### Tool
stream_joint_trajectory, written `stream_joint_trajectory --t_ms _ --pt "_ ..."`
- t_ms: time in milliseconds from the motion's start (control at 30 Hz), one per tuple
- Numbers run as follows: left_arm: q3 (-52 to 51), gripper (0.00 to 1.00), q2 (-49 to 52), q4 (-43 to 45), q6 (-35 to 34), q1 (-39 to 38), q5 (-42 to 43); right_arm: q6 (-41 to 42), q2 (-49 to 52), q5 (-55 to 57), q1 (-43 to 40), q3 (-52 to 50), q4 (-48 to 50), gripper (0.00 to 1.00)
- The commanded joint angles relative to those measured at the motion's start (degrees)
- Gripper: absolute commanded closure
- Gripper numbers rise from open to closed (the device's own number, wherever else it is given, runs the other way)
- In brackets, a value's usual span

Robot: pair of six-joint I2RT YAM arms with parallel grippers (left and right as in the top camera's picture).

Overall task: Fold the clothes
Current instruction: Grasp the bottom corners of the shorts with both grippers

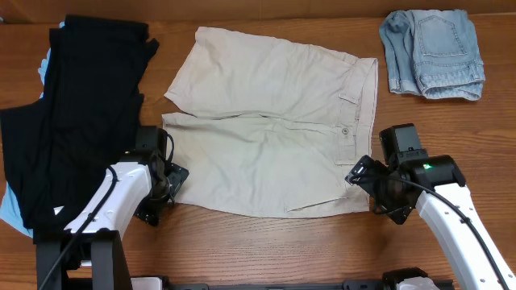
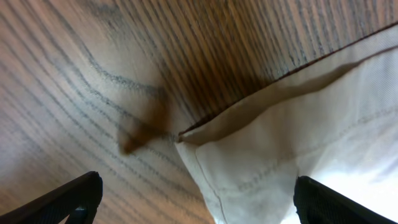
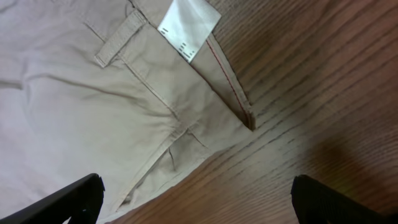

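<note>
Left tool (image 1: 168,187) and right tool (image 1: 364,179) hang released over khaki shorts (image 1: 266,137) on wooden table (image 1: 266,250).

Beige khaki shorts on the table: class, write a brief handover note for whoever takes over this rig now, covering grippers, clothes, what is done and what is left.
Left gripper: open, empty, over the near leg-hem corner of the pale beige khaki shorts.
Right gripper: open, empty, over the near waistband corner, by the white tag.
Shorts lie spread flat mid-table; black garments at left; faded blue denim shorts far right, apparently folded.
Done: khaki shorts laid out.
Left: grasp both corners, fold them.
</note>
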Motion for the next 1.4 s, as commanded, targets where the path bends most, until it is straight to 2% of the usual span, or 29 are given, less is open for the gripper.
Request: stream_joint_trajectory --t_ms 0,100,233,333,967,1067,1100,1200,1367 --pt "-1.66 0.00 -0.28 1.57 -1.14 -0.37 -1.81 -0.37 0.07 0.33 0.33 -0.13 0.87 0.00" --pt "-1.70 0.03 -0.28 2.01 -1.14 -0.37 -1.97 -0.37 0.07 0.33 0.33 -0.13 0.85 0.00" --pt "-1.70 0.22 -0.28 2.12 -1.14 -0.37 -1.97 -0.37 0.07 0.35 0.33 -0.13 0.85 0.00" --pt "-1.70 0.29 -0.28 2.27 -1.14 -0.39 -2.01 -0.37 0.07 0.33 0.33 -0.13 0.83 0.00" --pt "-1.73 0.29 7.72 5.79 -1.09 -0.37 -1.73 -0.39 0.07 0.33 0.33 -0.13 0.83 0.00" --pt "-1.73 0.47 7.85 4.68 -0.13 -0.39 -1.79 -0.39 0.07 0.33 0.33 -0.13 0.79 0.00" --pt "-1.73 0.65 7.85 4.87 1.57 -0.37 -1.77 -0.37 0.07 0.26 0.33 -0.13 0.50 0.06" --pt "-1.73 0.81 7.85 4.92 3.30 -0.37 -1.70 -0.35 0.07 -0.33 0.33 -0.15 0.07 0.12" --pt "-1.73 0.83 7.85 4.76 5.95 -0.37 -0.66 0.76 0.09 -0.33 0.33 -1.22 -0.07 0.24"
